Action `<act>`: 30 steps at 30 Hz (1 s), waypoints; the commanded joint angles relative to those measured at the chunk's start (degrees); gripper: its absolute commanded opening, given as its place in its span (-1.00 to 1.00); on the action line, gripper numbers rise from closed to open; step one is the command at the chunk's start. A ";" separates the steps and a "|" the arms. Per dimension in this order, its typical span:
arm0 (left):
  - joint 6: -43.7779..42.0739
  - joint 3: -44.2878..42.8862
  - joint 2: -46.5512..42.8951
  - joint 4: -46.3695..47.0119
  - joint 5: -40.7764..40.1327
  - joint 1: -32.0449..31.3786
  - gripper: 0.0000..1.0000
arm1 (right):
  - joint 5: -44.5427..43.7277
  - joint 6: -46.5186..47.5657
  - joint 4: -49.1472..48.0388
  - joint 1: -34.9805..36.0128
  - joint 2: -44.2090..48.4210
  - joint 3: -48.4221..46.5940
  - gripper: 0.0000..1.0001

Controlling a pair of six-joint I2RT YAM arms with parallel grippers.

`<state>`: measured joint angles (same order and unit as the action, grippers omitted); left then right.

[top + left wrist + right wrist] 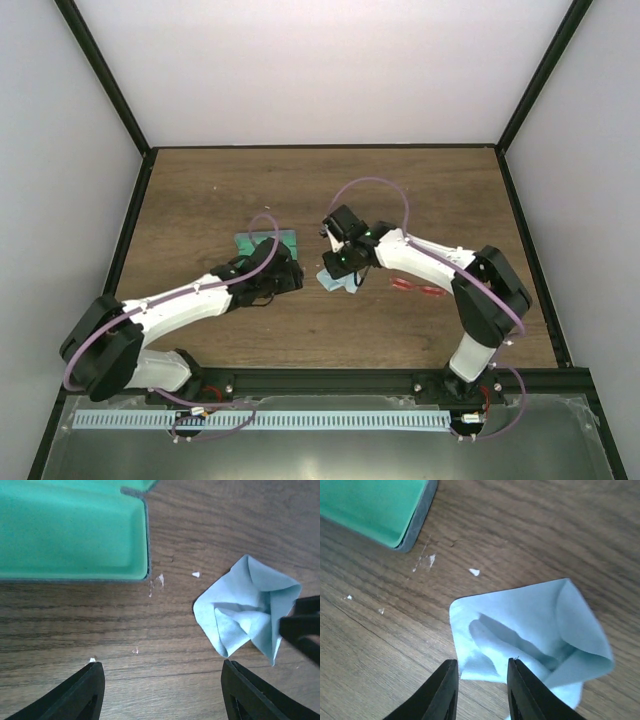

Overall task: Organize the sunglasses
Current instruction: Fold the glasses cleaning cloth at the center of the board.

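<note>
The red sunglasses lie flat on the table to the right of the right gripper, apart from both grippers. The grey-blue case, open with its green inside up, sits left of centre and also shows in the left wrist view and the right wrist view. A small light blue cloth lies crumpled between the arms. My right gripper is narrowly open, straddling the cloth's near edge. My left gripper is wide open and empty, over bare wood between the case and the cloth.
Small white crumbs lie on the wood between case and cloth. The right gripper's black fingers reach in at the right edge of the left wrist view. Dark frame posts and pale walls ring the table.
</note>
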<state>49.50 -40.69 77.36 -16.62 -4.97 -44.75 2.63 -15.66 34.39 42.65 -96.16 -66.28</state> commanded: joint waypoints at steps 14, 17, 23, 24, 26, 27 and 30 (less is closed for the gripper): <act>3.77 6.96 -9.34 -2.05 -1.58 2.77 0.32 | -1.39 3.93 -1.64 2.52 -8.48 -3.25 -0.40; 3.70 7.43 -10.23 -2.40 -1.78 2.76 0.32 | -1.82 4.09 -1.62 2.52 -9.34 -3.55 -0.42; 3.61 8.14 -11.28 -2.63 -1.97 2.89 0.32 | -3.25 3.80 -1.07 2.52 -9.30 -3.53 -0.80; 3.56 8.25 -11.27 -2.63 -1.88 2.90 0.32 | -3.25 3.66 -1.06 2.52 -8.92 -3.38 -0.89; 3.55 8.34 -11.26 -2.42 -1.72 2.87 0.32 | -3.42 3.51 -0.81 2.52 -8.33 -3.18 -0.98; 3.51 8.47 -11.13 -2.25 -1.60 2.88 0.32 | -3.47 3.48 -0.67 2.52 -7.97 -3.01 -0.98; 3.57 8.56 -10.86 -1.72 -1.40 2.88 0.32 | -3.52 3.28 -0.42 2.52 -6.49 -2.36 -0.99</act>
<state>52.73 -32.77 66.70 -19.03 -6.17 -42.24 0.14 -12.29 33.36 44.77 -105.47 -67.22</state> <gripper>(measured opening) 0.659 0.012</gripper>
